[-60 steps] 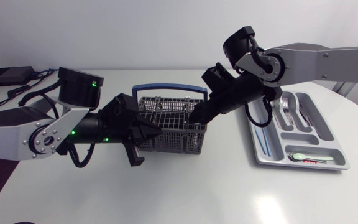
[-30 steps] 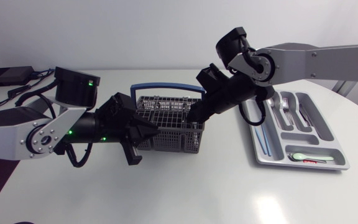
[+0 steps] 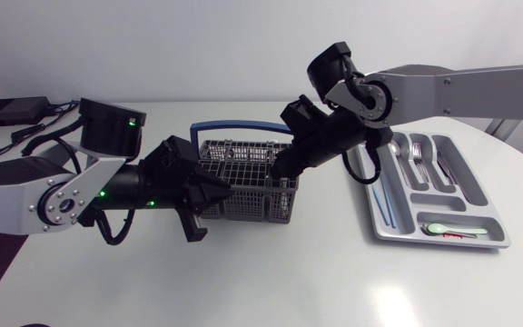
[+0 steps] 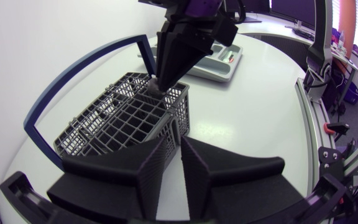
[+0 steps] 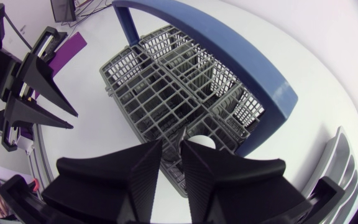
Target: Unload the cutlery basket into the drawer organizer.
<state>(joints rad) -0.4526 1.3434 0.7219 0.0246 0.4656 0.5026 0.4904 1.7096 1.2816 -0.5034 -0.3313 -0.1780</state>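
Observation:
The grey wire cutlery basket [image 3: 254, 189] with a blue handle [image 3: 243, 128] stands mid-table. My left gripper [image 3: 214, 194] is at its left end, slightly open and empty. My right gripper [image 3: 281, 171] reaches down into a right-hand compartment; its tip [image 4: 158, 82] dips among the wires. In the right wrist view its fingers [image 5: 143, 163] stand close together with a thin cutlery handle [image 5: 182, 135] between them. The silver drawer organizer [image 3: 436, 242] lies to the right, holding forks, spoons, blue sticks and a green spoon [image 3: 436, 227].
A black box [image 3: 12, 111] with cables sits at the table's far left corner. White tabletop [image 3: 289, 272] spreads in front of the basket and organizer. My right arm spans the gap between basket and organizer.
My right gripper has shifted left and lowered into the basket while its fingers drew together. The left arm and the basket have stayed put.

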